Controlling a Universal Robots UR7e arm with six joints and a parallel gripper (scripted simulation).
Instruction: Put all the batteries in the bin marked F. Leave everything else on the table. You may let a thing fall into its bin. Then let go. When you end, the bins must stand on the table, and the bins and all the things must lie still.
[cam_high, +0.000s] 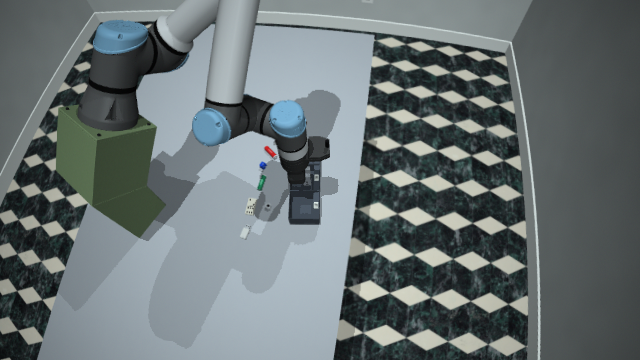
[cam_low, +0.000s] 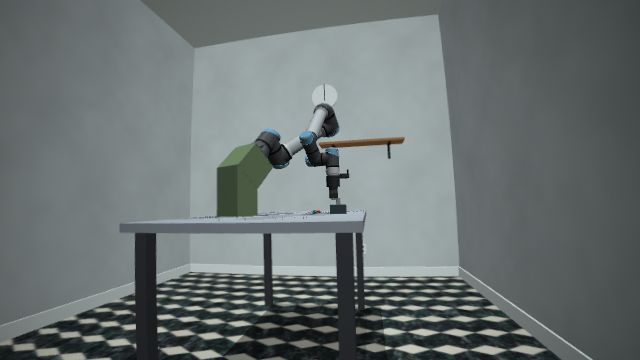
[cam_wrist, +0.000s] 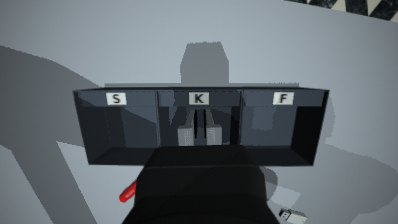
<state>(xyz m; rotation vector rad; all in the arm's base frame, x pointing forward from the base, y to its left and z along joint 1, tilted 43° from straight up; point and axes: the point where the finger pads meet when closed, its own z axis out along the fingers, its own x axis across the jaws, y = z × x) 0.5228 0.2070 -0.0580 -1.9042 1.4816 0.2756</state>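
Note:
A dark bin (cam_high: 305, 197) with three compartments stands on the grey table; in the wrist view they are marked S (cam_wrist: 116, 99), K (cam_wrist: 199, 98) and F (cam_wrist: 283, 98). All three look empty. My gripper (cam_wrist: 200, 118) reaches down into the K compartment, fingers nearly together with nothing seen between them; it also shows in the top and exterior views (cam_high: 301, 184) (cam_low: 334, 199). A red battery (cam_high: 270, 151), a small blue cube (cam_high: 262, 165) and a green battery (cam_high: 261, 182) lie on the table to the left of the bin. The red battery also shows in the wrist view (cam_wrist: 128, 192).
A white domino (cam_high: 250, 206), a small dark nut (cam_high: 268, 207) and a white USB stick (cam_high: 245, 232) lie left of the bin's F end. The table's right edge runs close beside the bin. The green robot base (cam_high: 107, 160) stands at the left.

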